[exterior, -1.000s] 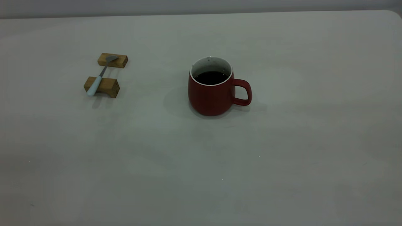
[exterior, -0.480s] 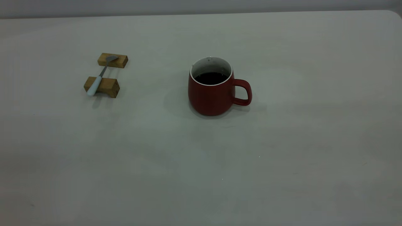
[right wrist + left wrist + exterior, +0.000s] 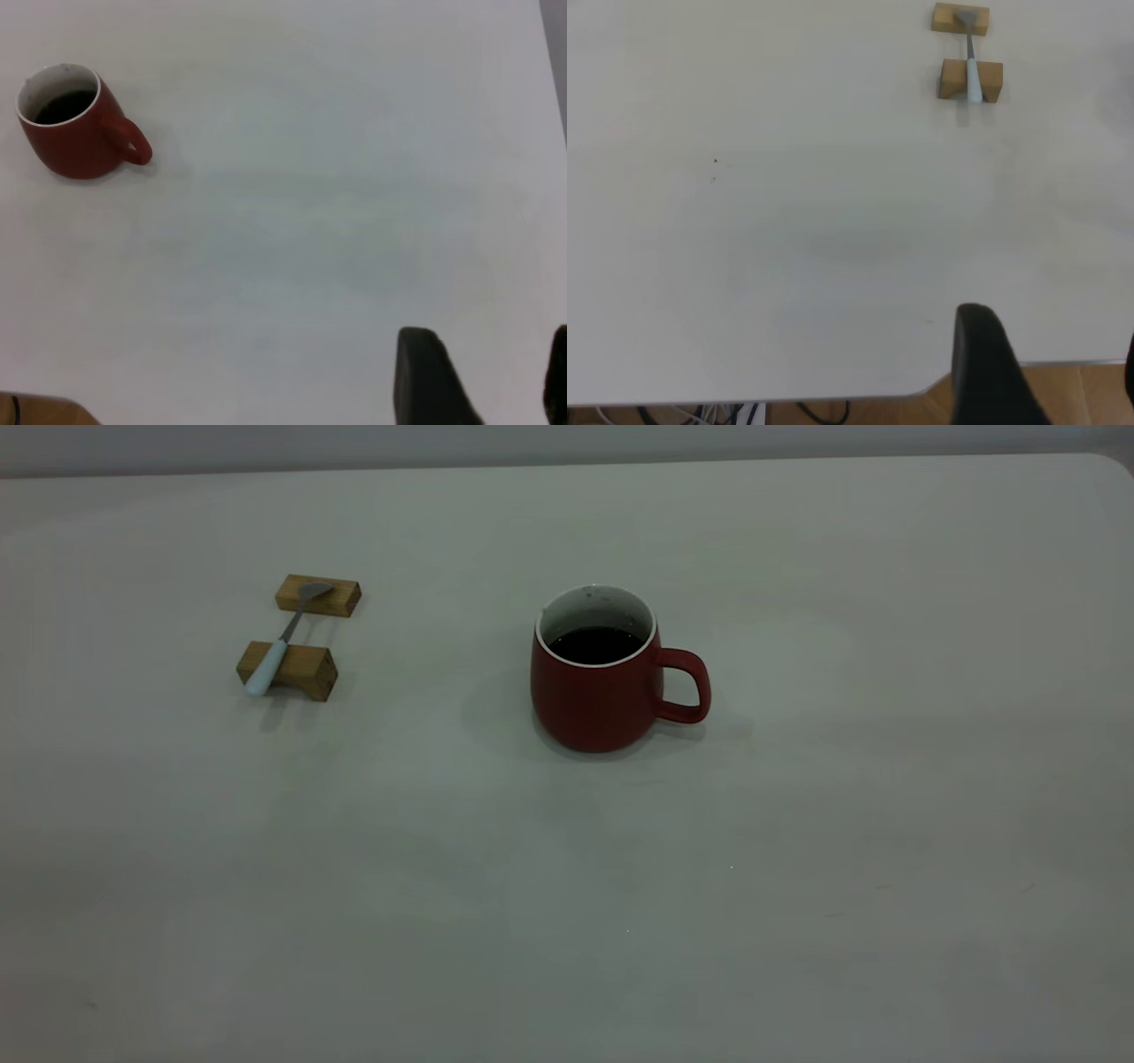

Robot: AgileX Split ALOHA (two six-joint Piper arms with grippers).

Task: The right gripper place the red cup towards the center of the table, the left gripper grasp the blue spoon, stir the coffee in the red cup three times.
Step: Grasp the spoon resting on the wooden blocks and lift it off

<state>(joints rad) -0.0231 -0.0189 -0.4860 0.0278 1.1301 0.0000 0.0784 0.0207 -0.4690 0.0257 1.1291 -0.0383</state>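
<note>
The red cup [image 3: 595,691] stands upright near the middle of the table [image 3: 797,824], handle toward the right, with dark coffee [image 3: 595,644] inside. In the right wrist view the red cup [image 3: 78,135] and its coffee [image 3: 64,106] are far from my right gripper [image 3: 492,381], which is open and holds nothing. The blue spoon [image 3: 282,640] lies across two wooden blocks at the table's left. In the left wrist view the blue spoon [image 3: 972,69] is far from my open, unloaded left gripper [image 3: 1054,372], which hangs over the table's edge. Neither gripper shows in the exterior view.
Two small wooble blocks carry the spoon: the far block [image 3: 319,595] under its bowl, the near block [image 3: 291,670] under its handle. The table's front edge and rounded corner [image 3: 921,391] show in the left wrist view, with wooden floor below.
</note>
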